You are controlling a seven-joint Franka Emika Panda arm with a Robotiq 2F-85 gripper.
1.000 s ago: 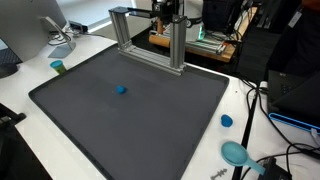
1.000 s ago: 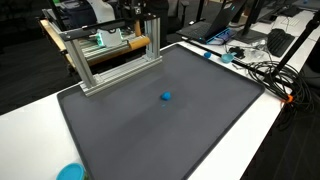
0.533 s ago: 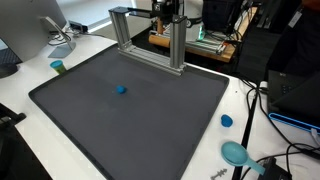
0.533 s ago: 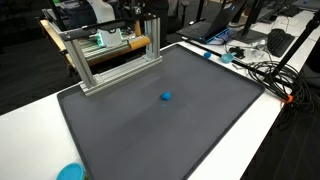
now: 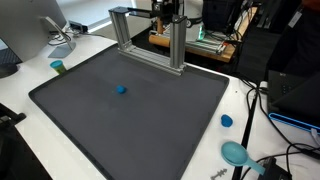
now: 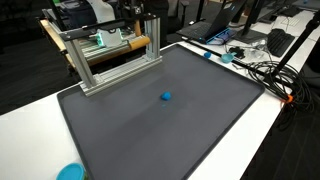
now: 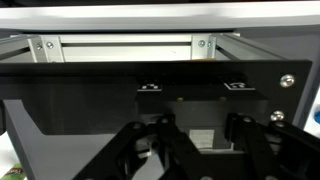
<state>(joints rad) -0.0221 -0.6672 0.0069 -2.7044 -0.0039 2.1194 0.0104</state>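
- hanging at the far edge of the table, the gripper [image 7: 200, 152] sits just behind the metal frame [image 5: 177, 45]; in an exterior view only a dark part of it [image 5: 166, 12] shows above the frame's top bar.
- in the wrist view the black fingers [image 7: 162, 148] run off the lower edge, so the tips are hidden; the jaws are about half open, and i cannot tell whether anything is pinched between them.
- the metal frame [image 7: 120, 45] fills the wrist view right in front of the gripper: a pale cross bar with two bolted brackets, and a dark panel below it.
- in both exterior views the frame [image 6: 120, 72] stands upright on the back edge of the dark mat [image 5: 150, 125], two posts joined by a top bar and a base bar.
- a small blue ball [image 5: 121, 89] lies alone near the middle of the mat [image 6: 150, 135], well apart from the frame and the gripper; it shows again in an exterior view [image 6: 166, 97].
- off the mat, on the white table, lie a blue cap [image 5: 227, 121], a teal dish [image 5: 236, 153] and a green cup [image 5: 58, 67].
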